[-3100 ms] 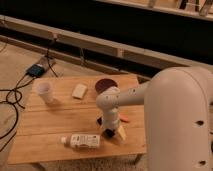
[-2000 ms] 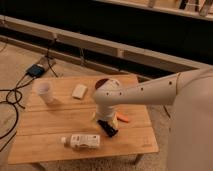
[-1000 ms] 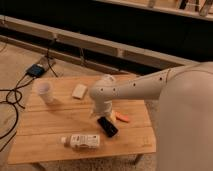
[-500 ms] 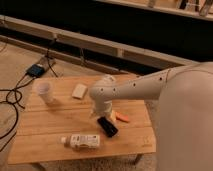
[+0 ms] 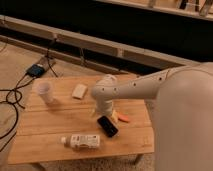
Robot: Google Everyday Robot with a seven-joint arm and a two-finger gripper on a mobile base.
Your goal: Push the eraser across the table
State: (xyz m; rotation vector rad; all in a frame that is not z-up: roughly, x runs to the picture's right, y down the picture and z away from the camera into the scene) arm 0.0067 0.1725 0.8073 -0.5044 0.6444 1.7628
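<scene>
The black eraser (image 5: 108, 125) lies flat on the wooden table (image 5: 55, 115), right of centre and towards the front edge. My white arm comes in from the right and bends down over the table's middle. The gripper (image 5: 98, 110) sits at the arm's lower end, just up and left of the eraser and close to it. An orange carrot (image 5: 121, 118) lies just right of the eraser, partly behind the arm.
A clear cup (image 5: 45, 92) stands at the table's back left. A pale beige block (image 5: 79, 91) lies to the left of the arm. A plastic bottle (image 5: 82, 141) lies on its side near the front edge. Cables and a dark box (image 5: 35, 70) are on the floor to the left.
Over the last three seconds the arm has swung left and back from the eraser's place, uncovering the eraser. Since one second ago the arm has moved a little.
</scene>
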